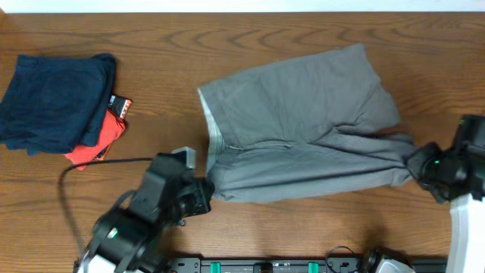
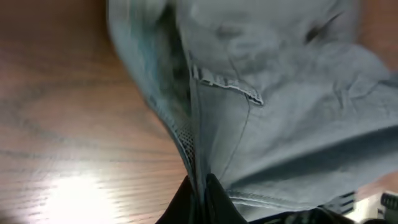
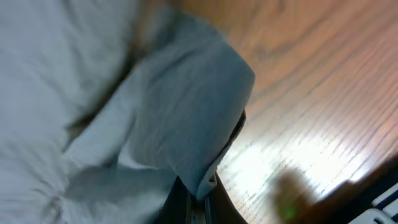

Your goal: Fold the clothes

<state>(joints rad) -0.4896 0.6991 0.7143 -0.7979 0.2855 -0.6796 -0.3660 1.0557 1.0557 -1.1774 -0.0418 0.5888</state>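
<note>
1. Across the middle of the brown wooden table (image 1: 227,45) lies the grey woven pair of shorts (image 1: 303,129). It is spread mostly flat, with the waistband to the left and the legs running right. The near leg is bunched into long wrinkles.
2. At the near left corner of the shorts, the left gripper (image 1: 203,194) is clamped on the waistband edge. Its wrist view shows grey cloth and pale mesh lining pinched between the dark fingers.
3. At the right end, the right gripper (image 1: 415,162) is closed on the hem of the near leg. Its wrist view shows the hem draped over the pinched fingers.
4. By my reading, the step in hand is the first fold. Both near corners are held, but no fold has been laid yet.
5. The next move likely calls for both arms to carry the lifted near edge together toward the far edge. Keeping the cloth taut between them should draw out the wrinkles.
6. At the far left, a dark navy folded garment (image 1: 49,102) rests on a red-orange folded garment (image 1: 102,142), well apart from the shorts.
</note>
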